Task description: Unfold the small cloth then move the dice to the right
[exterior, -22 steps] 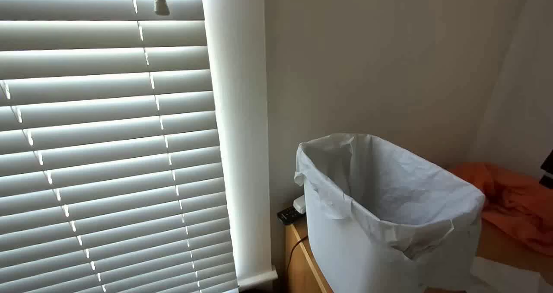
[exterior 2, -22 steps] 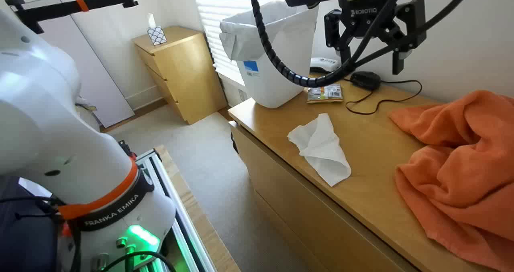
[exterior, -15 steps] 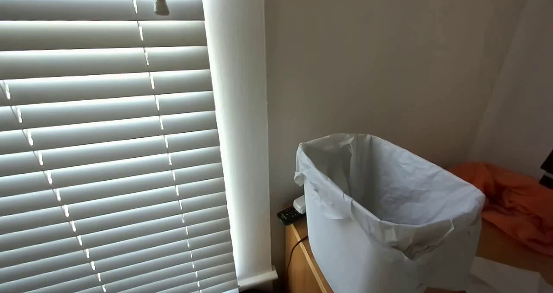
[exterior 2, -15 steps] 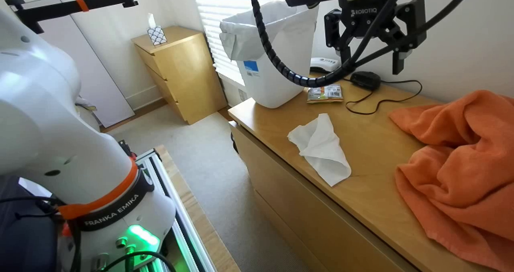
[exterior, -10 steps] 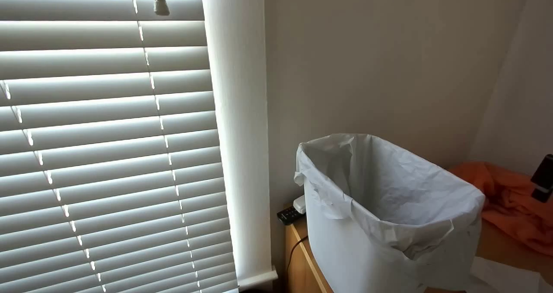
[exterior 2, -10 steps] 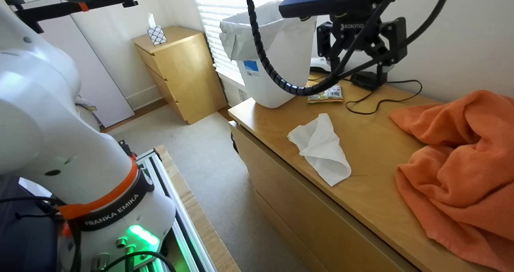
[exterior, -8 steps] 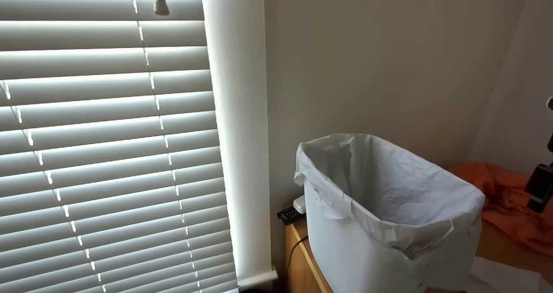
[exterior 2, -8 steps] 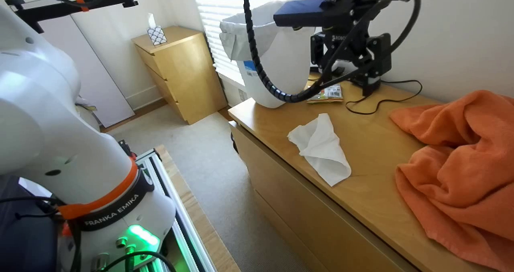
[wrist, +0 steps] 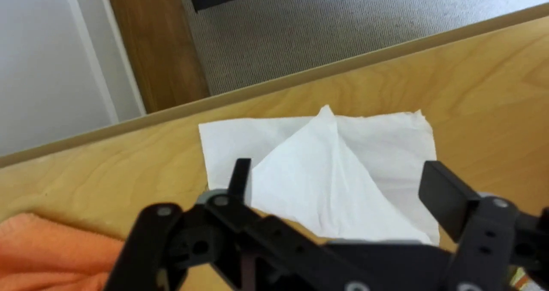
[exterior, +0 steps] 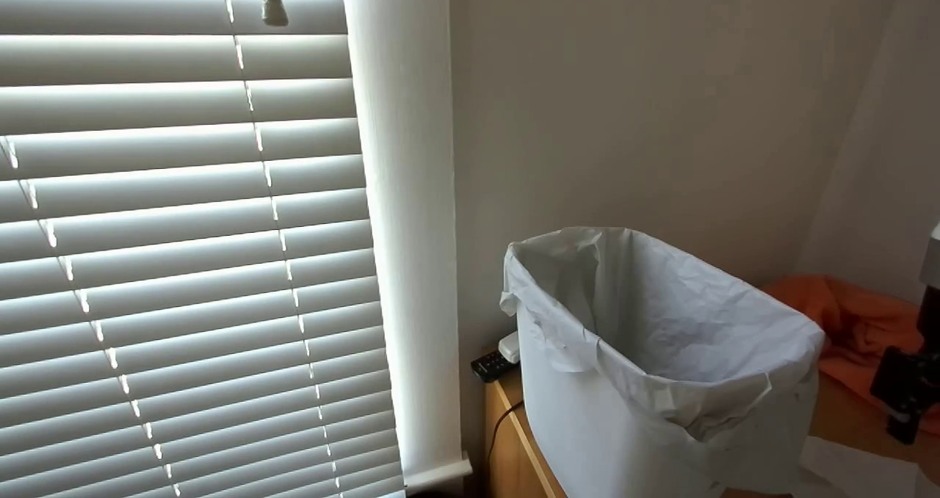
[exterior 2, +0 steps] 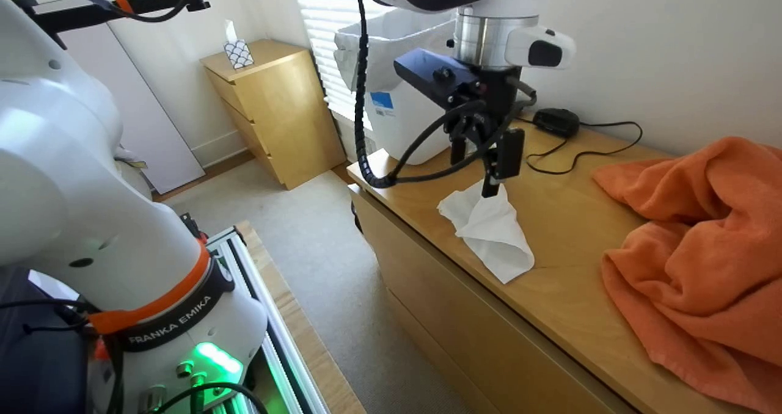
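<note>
Claw [wrist: 335, 177] is spread wide, big gap between the fingers [wrist: 448, 196], gripping nothing. It points down over the dresser top [exterior 2: 562, 218], above a white sheet [wrist: 309, 183]. From the wrist I see the sheet between and past my fingertips; in an exterior view a fingertip overlaps its upper end. Contact: can't tell from these angles.

Large cloth: that's the orange cloth [exterior 2: 702, 273]. Lies bunched on the same dresser top, deep folds all over, well apart from my claw. Runs out of frame on the right in both exterior views. Wrist view only gets a piece of it, lower left, partly hidden by my claw.

White sheet is thin and creased, pointed flap folded over on top. Lies near the dresser's front edge.

White bin [exterior: 617, 424] stands upright on the dresser, liner [exterior: 705, 314] turned over the rim. Black remote [exterior: 490, 366] and a small white thing [exterior: 509, 347] sit just beside it. Black adapter [exterior 2: 556, 122] lies near the wall [exterior 2: 660, 60].

Across the room: tissue box [exterior 2: 238, 54] on a wooden cabinet [exterior 2: 299, 108]. Blinds [exterior: 183, 211] are down, light coming between the slats. My base light [exterior 2: 219, 358] is green.
</note>
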Robot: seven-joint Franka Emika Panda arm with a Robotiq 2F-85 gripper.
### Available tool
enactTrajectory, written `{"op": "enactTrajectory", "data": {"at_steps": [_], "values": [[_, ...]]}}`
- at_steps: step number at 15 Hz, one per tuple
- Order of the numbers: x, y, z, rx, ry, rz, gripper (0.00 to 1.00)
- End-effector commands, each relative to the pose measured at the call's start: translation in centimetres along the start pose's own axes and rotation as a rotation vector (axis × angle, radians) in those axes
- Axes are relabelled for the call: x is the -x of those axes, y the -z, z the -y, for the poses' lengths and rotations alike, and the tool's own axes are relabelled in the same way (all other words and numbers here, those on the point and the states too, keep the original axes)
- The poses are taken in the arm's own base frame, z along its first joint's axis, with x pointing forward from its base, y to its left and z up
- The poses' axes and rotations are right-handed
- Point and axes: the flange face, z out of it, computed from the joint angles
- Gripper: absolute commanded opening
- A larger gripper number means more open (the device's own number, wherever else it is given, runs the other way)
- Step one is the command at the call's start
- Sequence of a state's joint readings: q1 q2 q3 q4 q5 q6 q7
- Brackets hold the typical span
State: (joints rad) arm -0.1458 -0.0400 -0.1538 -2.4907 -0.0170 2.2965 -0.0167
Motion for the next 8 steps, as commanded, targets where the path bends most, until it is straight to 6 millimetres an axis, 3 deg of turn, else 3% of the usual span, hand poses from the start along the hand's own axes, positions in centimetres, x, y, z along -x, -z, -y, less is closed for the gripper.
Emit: {"op": "enactTrajectory", "data": {"at_steps": [1, 8], "values": [[0.8, -2.8, -0.4, -0.018, -0.045, 0.049, 1.00], [0.4, -7.6, -0.8, -0.046, -0.029, 0.058, 1.00]]}}
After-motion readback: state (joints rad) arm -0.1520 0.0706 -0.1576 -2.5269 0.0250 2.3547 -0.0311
